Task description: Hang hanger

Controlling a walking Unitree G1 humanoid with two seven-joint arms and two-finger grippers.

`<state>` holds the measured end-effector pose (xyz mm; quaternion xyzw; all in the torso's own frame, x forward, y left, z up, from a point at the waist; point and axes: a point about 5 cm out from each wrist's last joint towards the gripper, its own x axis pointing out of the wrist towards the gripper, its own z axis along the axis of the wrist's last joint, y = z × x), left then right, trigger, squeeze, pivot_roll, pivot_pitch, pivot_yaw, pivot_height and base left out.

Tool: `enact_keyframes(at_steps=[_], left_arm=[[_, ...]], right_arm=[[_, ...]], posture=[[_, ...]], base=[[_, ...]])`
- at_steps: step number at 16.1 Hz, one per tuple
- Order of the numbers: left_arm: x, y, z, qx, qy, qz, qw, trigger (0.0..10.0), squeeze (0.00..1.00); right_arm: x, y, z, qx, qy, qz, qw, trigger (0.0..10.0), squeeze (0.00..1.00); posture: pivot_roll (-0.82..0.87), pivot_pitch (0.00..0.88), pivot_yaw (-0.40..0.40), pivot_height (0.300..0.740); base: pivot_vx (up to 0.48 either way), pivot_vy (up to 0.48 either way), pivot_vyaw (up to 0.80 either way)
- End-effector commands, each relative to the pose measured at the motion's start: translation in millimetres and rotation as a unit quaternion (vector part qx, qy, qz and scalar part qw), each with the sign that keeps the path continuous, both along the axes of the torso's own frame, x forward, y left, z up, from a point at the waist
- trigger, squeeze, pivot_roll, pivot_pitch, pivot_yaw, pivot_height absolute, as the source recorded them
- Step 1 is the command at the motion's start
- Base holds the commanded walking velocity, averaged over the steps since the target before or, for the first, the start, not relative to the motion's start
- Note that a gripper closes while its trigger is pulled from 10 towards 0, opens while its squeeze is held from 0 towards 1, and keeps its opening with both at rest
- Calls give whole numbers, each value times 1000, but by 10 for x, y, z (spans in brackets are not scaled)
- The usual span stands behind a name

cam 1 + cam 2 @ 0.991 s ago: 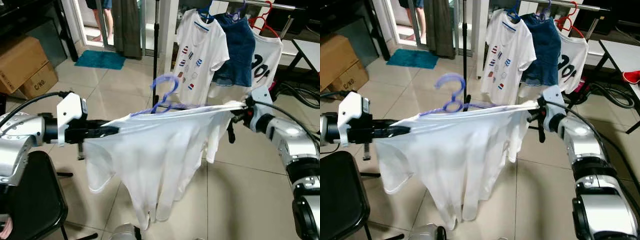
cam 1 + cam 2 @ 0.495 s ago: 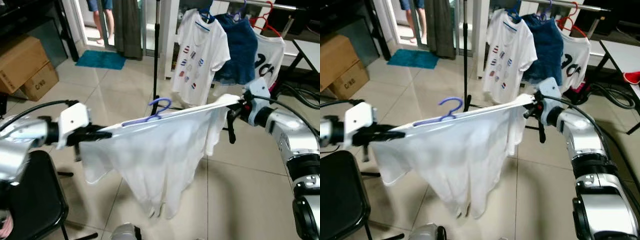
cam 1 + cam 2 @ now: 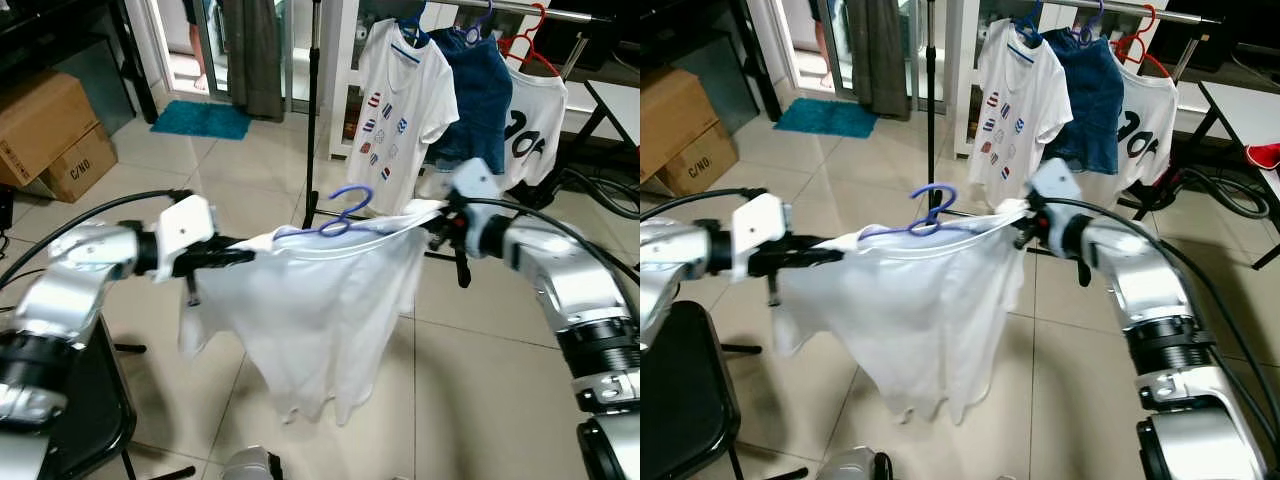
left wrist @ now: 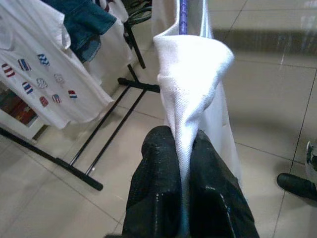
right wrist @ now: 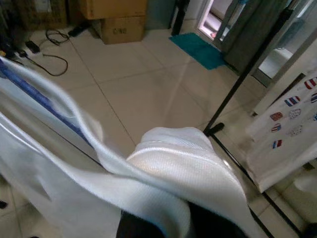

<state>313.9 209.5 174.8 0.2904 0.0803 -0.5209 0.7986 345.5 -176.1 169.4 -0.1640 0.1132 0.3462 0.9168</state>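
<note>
A white T-shirt (image 3: pixel 320 310) hangs on a purple hanger (image 3: pixel 345 212) in the air between my two arms. My left gripper (image 3: pixel 245 256) is shut on the shirt's left shoulder, and its black fingers (image 4: pixel 153 198) pinch the white cloth. On the other side my right gripper (image 3: pixel 437 222) is shut on the right shoulder, with the cloth bunched over its fingers. The hanger's hook stands up above the collar. Behind, a metal rail (image 3: pixel 520 8) carries a white printed T-shirt (image 3: pixel 405 90), a blue denim garment (image 3: pixel 482 85) and another white shirt on a red hanger (image 3: pixel 528 48).
A black pole (image 3: pixel 313 100) of the rack stands behind the held shirt, its black base bar (image 4: pixel 81 171) on the tiled floor. Cardboard boxes (image 3: pixel 45 135) sit at the far left, a black chair (image 3: pixel 70 400) at my lower left. Cables (image 3: pixel 600 190) lie at the right. A person stands in the doorway (image 3: pixel 200 40).
Both arms have drawn closer together, so the shirt is less stretched and sags more. The hanger has shifted right and now sits level; the right gripper moved left and slightly up.
</note>
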Motion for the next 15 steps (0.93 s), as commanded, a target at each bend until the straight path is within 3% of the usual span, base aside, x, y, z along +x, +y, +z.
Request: enact_keyframes(at_steps=[1,5,7,12,13,14,15], left_arm=[[32,-57,41,-5,-13,-4,1000,0,0],[37,-186,-84,10,4,-24,1000,0,0],[-20,-243,-155,19,29,-50,998,0,0],[-46,-247,-171,29,29,-64,997,0,0],[-65,-269,-146,26,25,-76,996,0,0],[-88,-294,-123,23,23,-87,996,0,0],[-108,-322,-109,17,22,-97,995,0,0]], right_arm=[[-5,23,29,-16,-5,-6,1000,0,0],[-13,214,125,-18,-12,1,1000,0,0],[34,202,166,-26,-22,-13,999,0,0],[82,203,206,-36,-19,-12,999,0,0],[102,211,176,-49,-15,-8,999,3294,0],[120,241,142,-63,-11,2,998,10000,0],[123,314,130,-52,4,31,998,10000,0]], posture=[[10,0,-26,740],[10,0,-28,740],[9,0,-26,740],[9,0,-31,740],[10,0,-32,740],[10,0,-32,740],[9,0,-33,740]], base=[[0,0,0],[0,0,0],[0,0,0],[0,0,0],[0,0,0],[0,0,0],[0,0,0]])
